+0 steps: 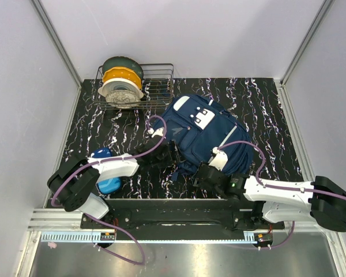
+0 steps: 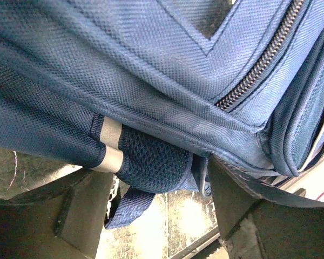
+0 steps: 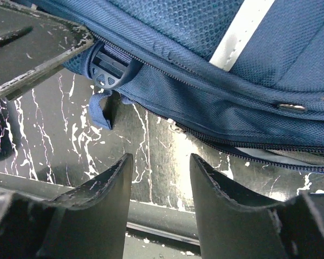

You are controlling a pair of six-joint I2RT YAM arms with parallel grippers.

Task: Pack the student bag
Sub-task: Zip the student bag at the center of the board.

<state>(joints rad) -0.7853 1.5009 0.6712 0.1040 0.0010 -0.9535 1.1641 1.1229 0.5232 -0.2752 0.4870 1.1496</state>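
The student bag [image 1: 207, 134] is a navy backpack with white patches, lying flat in the middle of the black marbled mat. My left gripper [image 1: 172, 154] is at its near left edge. In the left wrist view the left gripper [image 2: 155, 168] stands open around a padded mesh strap [image 2: 151, 164] with a grey stripe, and a small gap shows beside the right finger [image 2: 243, 210]. My right gripper [image 1: 206, 172] is at the bag's near edge. Seen from the right wrist, the right gripper [image 3: 161, 157] is open and empty, just below the zipper seam [image 3: 232, 143].
A wire rack [image 1: 158, 86] with yellow, white and dark round plates and bowls stands at the back left. A blue object [image 1: 108, 176] lies partly under the left arm. A plastic buckle [image 3: 110, 67] hangs from the bag's edge. Grey walls close in the mat.
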